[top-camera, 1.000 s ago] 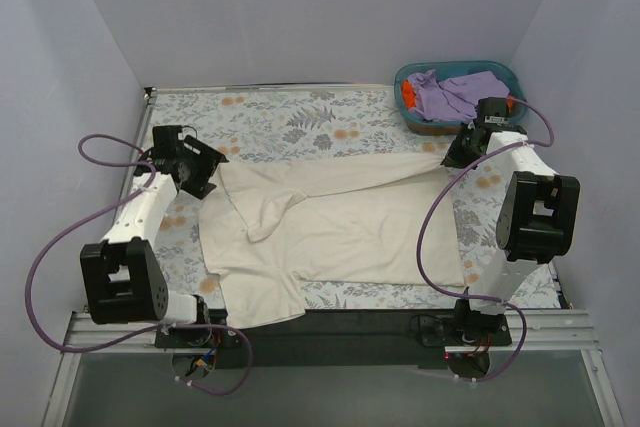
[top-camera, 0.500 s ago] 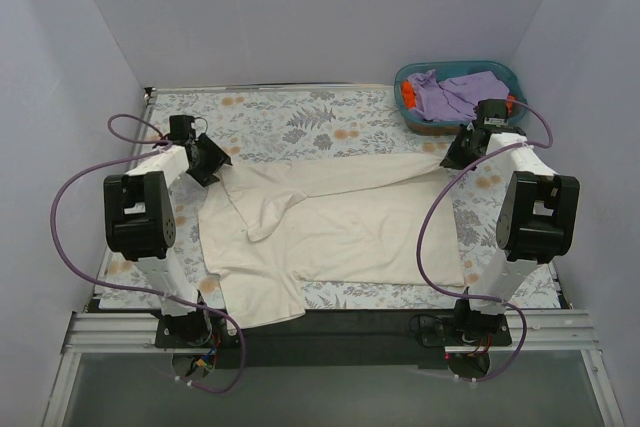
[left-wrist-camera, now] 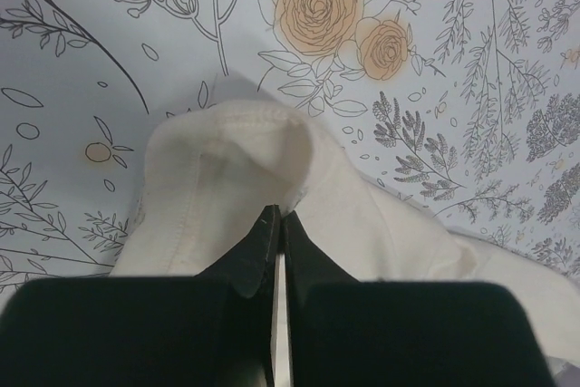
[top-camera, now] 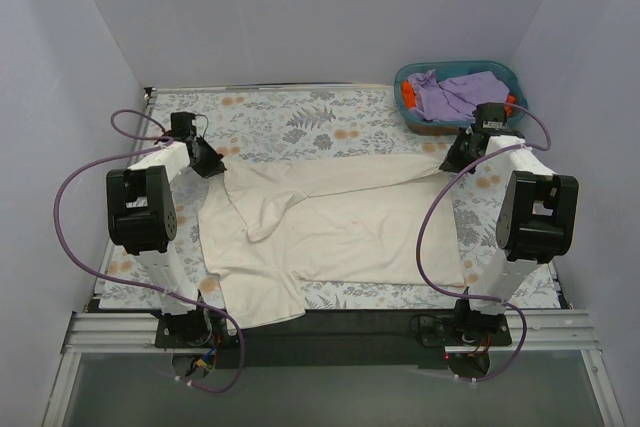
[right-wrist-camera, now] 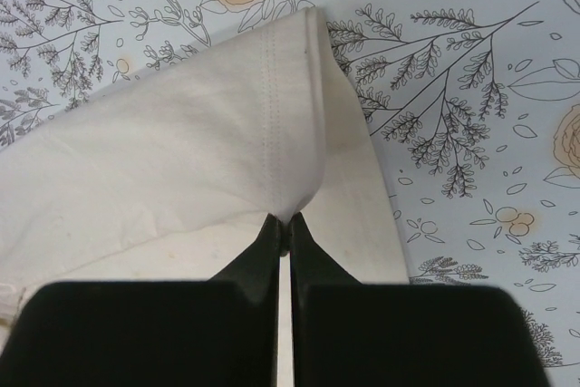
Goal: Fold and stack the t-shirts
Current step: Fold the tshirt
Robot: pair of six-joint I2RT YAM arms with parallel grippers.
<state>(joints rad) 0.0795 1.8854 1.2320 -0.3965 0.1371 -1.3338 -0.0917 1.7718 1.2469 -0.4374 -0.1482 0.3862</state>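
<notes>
A large cream t-shirt (top-camera: pixel 340 222) lies spread across the flowered table. My left gripper (top-camera: pixel 213 167) is shut on the cream shirt's far-left corner; in the left wrist view the hemmed cloth (left-wrist-camera: pixel 236 160) bunches up just ahead of the closed gripper (left-wrist-camera: pixel 279 217). At the far right, my right gripper (top-camera: pixel 452 157) is shut on the shirt's other far corner, where the stitched hem (right-wrist-camera: pixel 272 124) folds over right at the gripper (right-wrist-camera: pixel 283 222). A lavender shirt (top-camera: pixel 452 95) and an orange-red garment (top-camera: pixel 408 97) lie heaped in the basket.
A teal plastic basket (top-camera: pixel 508 77) stands at the far right corner of the table, just behind my right arm. The flowered tablecloth (top-camera: pixel 290 122) shows bare behind the cream shirt. Purple cables (top-camera: pixel 80 187) loop beside both arms.
My left arm has swung in and forward to the shirt's far-left corner, and its gripper has closed on the cloth. The right arm has not moved.
</notes>
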